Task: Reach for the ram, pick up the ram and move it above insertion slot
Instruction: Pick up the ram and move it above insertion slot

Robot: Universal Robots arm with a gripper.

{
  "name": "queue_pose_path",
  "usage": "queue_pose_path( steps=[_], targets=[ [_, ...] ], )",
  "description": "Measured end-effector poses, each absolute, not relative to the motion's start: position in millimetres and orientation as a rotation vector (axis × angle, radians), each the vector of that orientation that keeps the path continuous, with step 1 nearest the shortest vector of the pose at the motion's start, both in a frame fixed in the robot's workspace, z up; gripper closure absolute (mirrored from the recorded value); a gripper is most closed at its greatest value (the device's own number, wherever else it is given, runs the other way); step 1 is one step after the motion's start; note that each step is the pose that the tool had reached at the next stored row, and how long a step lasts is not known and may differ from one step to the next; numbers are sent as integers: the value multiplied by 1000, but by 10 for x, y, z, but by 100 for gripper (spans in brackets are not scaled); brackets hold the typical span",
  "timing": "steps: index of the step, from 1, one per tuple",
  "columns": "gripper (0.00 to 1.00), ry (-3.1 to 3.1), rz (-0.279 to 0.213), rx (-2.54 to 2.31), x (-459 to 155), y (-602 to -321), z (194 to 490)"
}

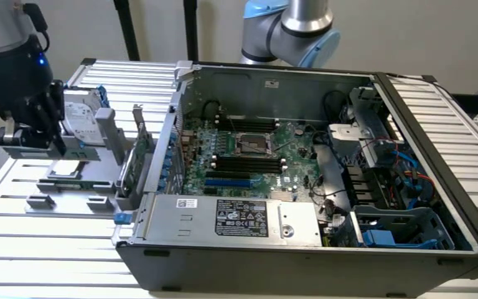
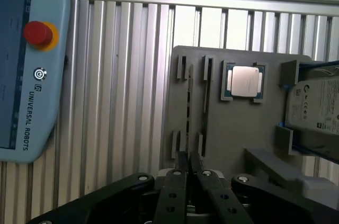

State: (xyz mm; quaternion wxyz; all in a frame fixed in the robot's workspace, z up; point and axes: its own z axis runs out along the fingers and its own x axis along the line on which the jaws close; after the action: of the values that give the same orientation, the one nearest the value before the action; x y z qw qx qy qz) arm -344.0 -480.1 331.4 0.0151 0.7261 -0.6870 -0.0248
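Gripper [image 2: 188,156]: fingers drawn close together, almost touching at the tips; the ram held between them.
Gripper place: at the exterior view's left, hanging over the gray holder [image 2: 233,128] that rests on the table [image 1: 48,249], in front of the hard drive [image 1: 83,118]; apart from the holder surface.
Ram [image 1: 77,185]: thin green stick held in the gripper, above the holder.
Insertion slot [image 1: 243,165]: one of the black memory slots on the motherboard, inside the open computer case [image 1: 438,143], just beside the processor socket; well apart from both the ram and the gripper.
Other thing on the holder: a processor chip [image 2: 244,81] in its square seat, between the narrow slots and the hard drive.
Done so far: the reach, the grasp and the lift of the ram, with the gripper over the holder.
Not yet done: no carrying across to the case; the memory slots look empty.
Progress, as a judgement: about midway, the move above the slot still open.
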Motion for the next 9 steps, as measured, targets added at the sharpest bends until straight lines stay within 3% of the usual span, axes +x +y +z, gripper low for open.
queue_pose_path(
  steps=[9],
  targets=[
    [87, -2120, -86, 2281, -3222, -4801, 3725]
  ],
)
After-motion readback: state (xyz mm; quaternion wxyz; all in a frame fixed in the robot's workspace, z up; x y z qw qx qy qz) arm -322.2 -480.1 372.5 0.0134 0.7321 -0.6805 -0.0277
